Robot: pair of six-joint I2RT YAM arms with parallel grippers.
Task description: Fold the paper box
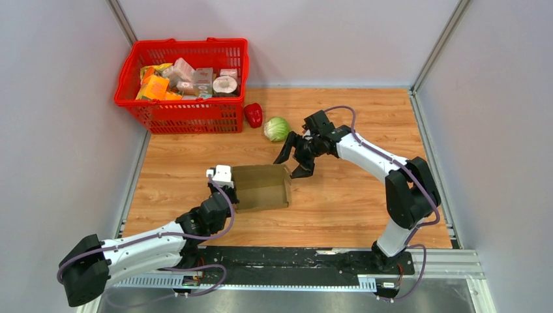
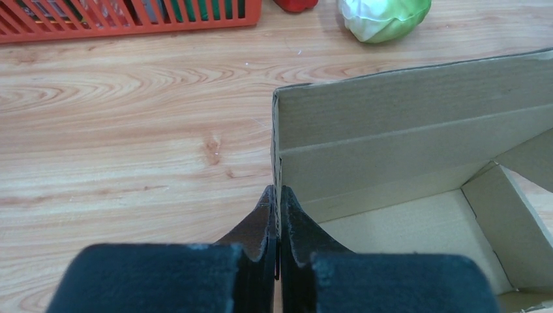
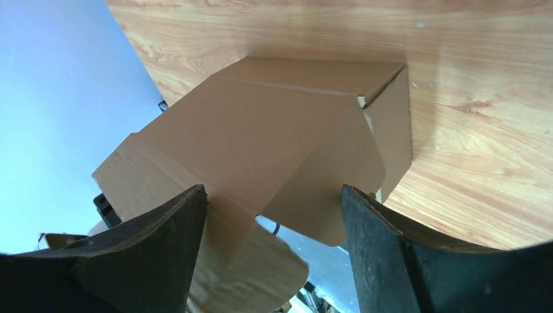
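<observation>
The brown cardboard paper box [image 1: 262,186] lies on the wooden table, partly formed, with flaps loose at its right end. My left gripper [image 1: 232,195] is shut on the box's left wall edge. In the left wrist view the gripper [image 2: 278,203] pinches that thin wall, and the open inside of the box [image 2: 404,130] lies to its right. My right gripper [image 1: 294,162] is open, just above the box's far right corner. In the right wrist view it [image 3: 272,195] straddles the box [image 3: 274,124] with its rounded flaps between the spread fingers, not touching them.
A red mesh basket [image 1: 182,85] with several printed packages stands at the back left. A red pepper [image 1: 253,115] and a green cabbage [image 1: 277,128] lie behind the box, the cabbage close to the right arm. Grey walls enclose the table.
</observation>
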